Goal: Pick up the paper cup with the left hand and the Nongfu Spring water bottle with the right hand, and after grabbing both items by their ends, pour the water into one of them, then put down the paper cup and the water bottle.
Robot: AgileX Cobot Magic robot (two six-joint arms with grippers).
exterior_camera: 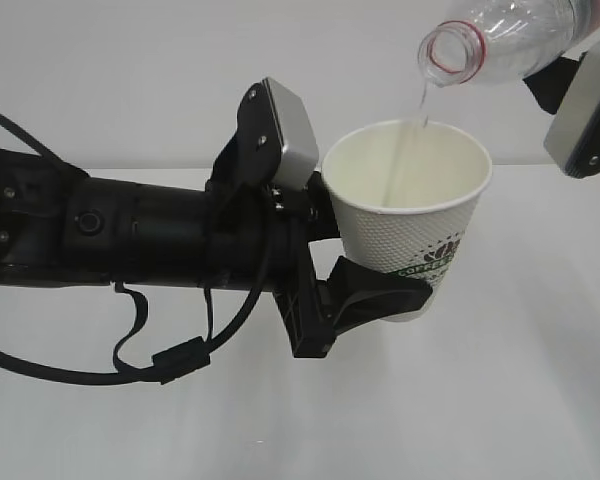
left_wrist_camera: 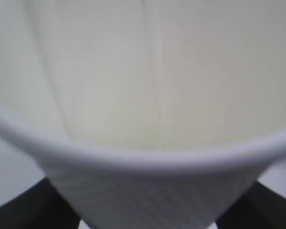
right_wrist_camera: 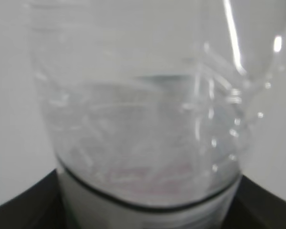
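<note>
Claws grip paper cup (exterior_camera: 412, 215) and bottle (exterior_camera: 515, 40); only exterior shows water (exterior_camera: 418, 100) streaming.

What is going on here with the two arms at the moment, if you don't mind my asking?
Water is being poured. The left end effector holds a paper cup upright by its base above the white table. The right end effector holds a clear bottle tipped over, its open mouth above the cup. A thin stream of water runs from the bottle into the cup.
</note>
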